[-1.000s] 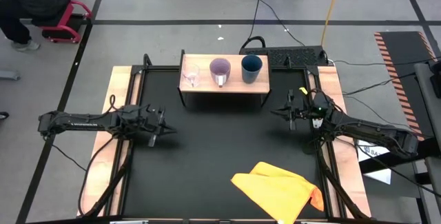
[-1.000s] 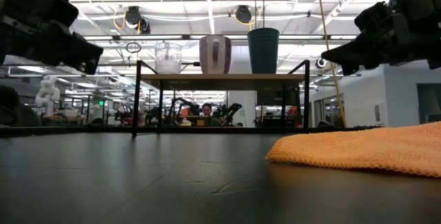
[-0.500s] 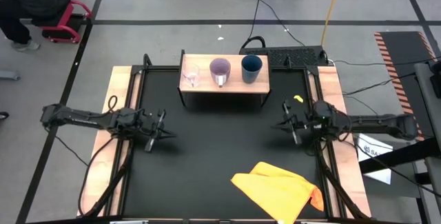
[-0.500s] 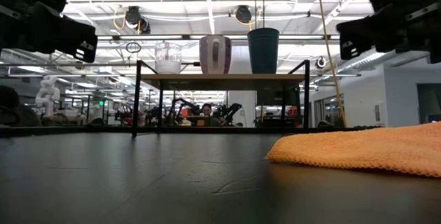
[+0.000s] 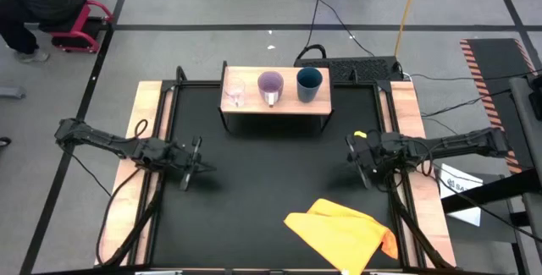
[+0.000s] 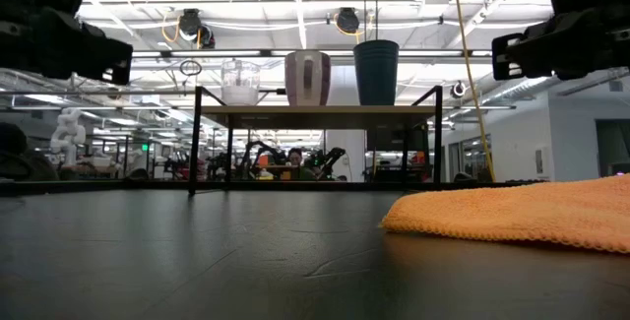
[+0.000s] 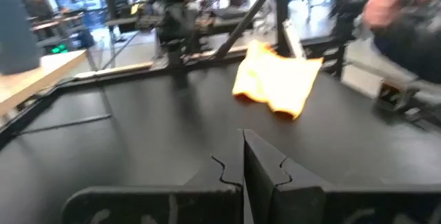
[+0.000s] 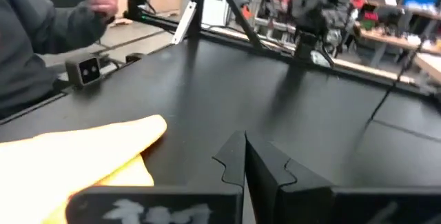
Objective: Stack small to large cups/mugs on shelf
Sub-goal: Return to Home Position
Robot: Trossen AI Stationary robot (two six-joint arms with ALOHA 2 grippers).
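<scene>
**Cups set on the shelf, both arms low over the bench: little to upset, but not nothing**

Cups are seen in a row on the shelf at the far side of the bench: the tiny clear glass at the left, the light purple mug in the middle, the dark blue cup at the right. They stand upright and side by side, none inside another.

The left claw is held near the bench's left edge, its fingers pressed together with nothing between them, as the left wrist view shows. The right claw is held near the right edge, likewise pressed together and empty. Both are well apart from the shelf.

The stacking is judged not yet done, with the cups still to be put together. The risks are judged small:

- The clear glass stands near the shelf's left end, so a jolt to the bench or a shelf leg could tip it or send it off.
- The yellow cloth lies near the right arm and could be snagged and dragged by a low sweep.
- A person's grey sleeve shows beyond the bench edge in the right wrist view and could be met by a wide swing of that arm.
</scene>
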